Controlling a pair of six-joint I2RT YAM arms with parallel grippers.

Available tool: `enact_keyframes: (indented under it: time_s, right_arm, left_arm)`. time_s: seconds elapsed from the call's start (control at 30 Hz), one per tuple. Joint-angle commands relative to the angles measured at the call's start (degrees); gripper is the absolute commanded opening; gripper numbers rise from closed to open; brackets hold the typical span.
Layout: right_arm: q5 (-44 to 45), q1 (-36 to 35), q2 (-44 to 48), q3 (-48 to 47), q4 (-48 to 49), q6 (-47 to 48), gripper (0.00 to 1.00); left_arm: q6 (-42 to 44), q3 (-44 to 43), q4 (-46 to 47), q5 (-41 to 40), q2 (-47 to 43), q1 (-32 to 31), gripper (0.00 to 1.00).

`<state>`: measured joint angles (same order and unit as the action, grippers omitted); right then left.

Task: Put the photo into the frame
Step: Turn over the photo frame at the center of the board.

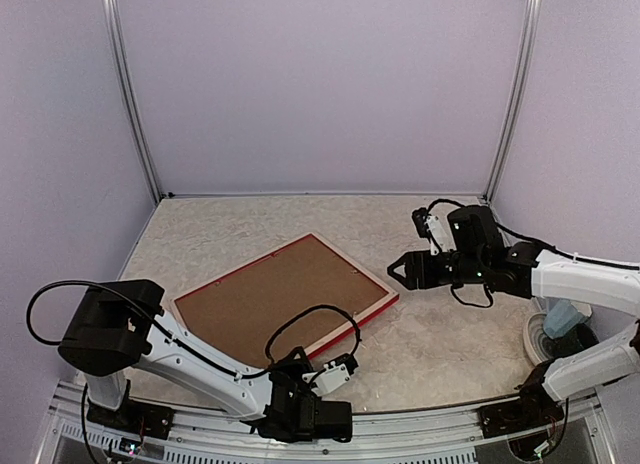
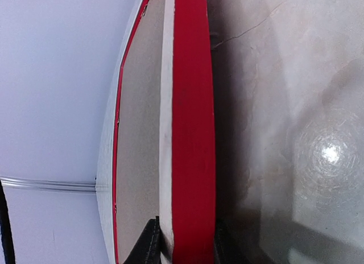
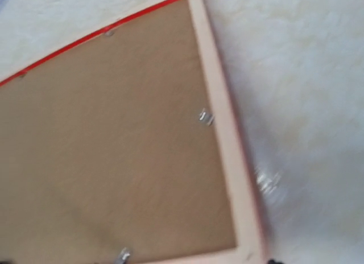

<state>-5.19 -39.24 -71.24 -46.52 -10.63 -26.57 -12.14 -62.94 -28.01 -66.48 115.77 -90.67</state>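
The frame [image 1: 360, 270] is big, thin and shaped like a rectangle. It lies face down on the table [image 1: 430, 344], turned a bit so one corner points to the back wall. Its rim on top is pale wood, and its sides are red (the red shows best along the near edge). A brown board [image 1: 275, 299] fills the middle of it. Little shiny metal tabs [image 3: 206, 116] sit along the inner rim. The left gripper [image 2: 185, 244] pinches the near edge, one finger on each side.

No readable text, label, brand or number shows in any view.
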Motion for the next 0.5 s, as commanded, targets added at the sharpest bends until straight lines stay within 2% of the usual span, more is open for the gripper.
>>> enact_keyframes:
  time_s: [0.0,0.23,0.47]
  right_arm:
    - [-7.3,0.1,4.5,10.2,10.2,-12.9,0.64]
    - [-7.4,-0.6,9.9,23.2,23.6,-26.7,0.69]
    - [-8.5,-1.1,1.9,26.9,38.8,-32.7,0.74]
  left_arm:
    - [-6.4,-0.1,1.2,-6.6,-4.0,0.4,0.00]
    - [-8.0,-0.4,0.4,-8.1,-4.3,0.4,0.00]
    - [-9.1,-1.1,0.1,-8.8,-4.2,0.2,0.00]
